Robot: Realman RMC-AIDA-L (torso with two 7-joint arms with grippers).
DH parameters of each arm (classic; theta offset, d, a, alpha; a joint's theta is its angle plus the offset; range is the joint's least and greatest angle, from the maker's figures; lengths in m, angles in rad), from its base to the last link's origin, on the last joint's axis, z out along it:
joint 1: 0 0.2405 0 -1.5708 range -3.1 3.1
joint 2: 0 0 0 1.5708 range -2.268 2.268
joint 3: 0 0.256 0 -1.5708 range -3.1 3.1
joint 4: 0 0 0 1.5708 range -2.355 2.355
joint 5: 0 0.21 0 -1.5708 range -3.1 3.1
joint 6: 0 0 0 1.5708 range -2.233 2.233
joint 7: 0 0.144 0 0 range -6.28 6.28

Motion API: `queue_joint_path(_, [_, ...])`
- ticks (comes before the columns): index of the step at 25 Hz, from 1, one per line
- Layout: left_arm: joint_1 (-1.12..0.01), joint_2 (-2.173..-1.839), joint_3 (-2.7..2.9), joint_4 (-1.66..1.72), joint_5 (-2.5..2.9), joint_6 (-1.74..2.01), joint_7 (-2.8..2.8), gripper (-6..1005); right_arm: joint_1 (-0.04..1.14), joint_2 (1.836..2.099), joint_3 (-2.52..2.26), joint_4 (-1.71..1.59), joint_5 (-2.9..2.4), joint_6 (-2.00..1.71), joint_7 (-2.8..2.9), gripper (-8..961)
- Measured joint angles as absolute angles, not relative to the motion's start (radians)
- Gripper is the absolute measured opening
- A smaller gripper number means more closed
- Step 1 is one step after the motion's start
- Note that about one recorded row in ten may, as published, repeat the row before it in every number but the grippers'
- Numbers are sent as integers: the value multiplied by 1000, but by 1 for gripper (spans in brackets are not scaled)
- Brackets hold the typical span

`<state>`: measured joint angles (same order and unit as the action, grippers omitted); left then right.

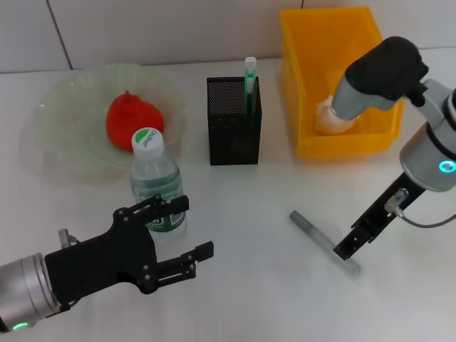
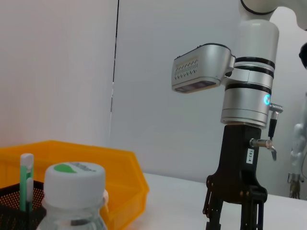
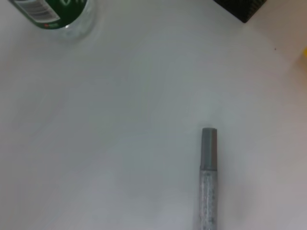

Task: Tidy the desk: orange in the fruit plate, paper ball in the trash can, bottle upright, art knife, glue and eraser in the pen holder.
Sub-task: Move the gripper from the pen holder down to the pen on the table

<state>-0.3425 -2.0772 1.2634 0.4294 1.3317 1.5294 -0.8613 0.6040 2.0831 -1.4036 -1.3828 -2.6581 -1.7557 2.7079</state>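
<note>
The orange (image 1: pixel 132 121) lies in the fruit plate (image 1: pixel 64 114) at the far left. In front of the plate the bottle (image 1: pixel 153 178) stands upright, white cap on top. My left gripper (image 1: pixel 199 226) is open just in front of and right of the bottle's base. The black mesh pen holder (image 1: pixel 234 125) has a green-white glue stick (image 1: pixel 250 82) in it. The paper ball (image 1: pixel 329 120) lies in the yellow trash can (image 1: pixel 313 57), partly behind my right arm. The grey art knife (image 1: pixel 320 240) lies on the table, with my right gripper (image 1: pixel 351 247) open over its near end. The eraser is out of view.
The white table has free room between the bottle and the art knife (image 3: pixel 208 177). A tiled wall runs behind the table. The trash can (image 2: pixel 96 167) stands close to the right of the pen holder (image 2: pixel 14 206).
</note>
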Motion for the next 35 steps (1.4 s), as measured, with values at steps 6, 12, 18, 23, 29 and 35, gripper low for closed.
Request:
queue_joint_path(6, [-343, -2074, 1271, 430, 1333, 1520, -842, 795, 634, 2086, -1443, -1302, -2650, -1689, 2763, 766])
queue_joint_path(12, [-344, -2071, 1272, 431, 1335, 1518, -835, 795, 652, 2086, -1454, -1281, -2628, -1669, 2819, 765])
queue_joint_path(18, [-344, -2071, 1272, 431, 1335, 1518, -817, 795, 655, 2086, -1467, -1259, -2633, -1661, 2843, 764])
queue_joint_path(23, [-346, -2070, 1272, 432, 1335, 1519, -816, 795, 650, 2084, -1467, -1252, -2635, -1661, 2843, 763])
queue_joint_path(29, [-355, -2068, 1272, 433, 1334, 1526, -817, 795, 647, 2083, -1468, -1234, -2636, -1655, 2837, 699])
queue_joint_path(35, [-355, -2068, 1272, 432, 1334, 1528, -820, 795, 647, 2083, -1473, -1217, -2636, -1642, 2833, 590])
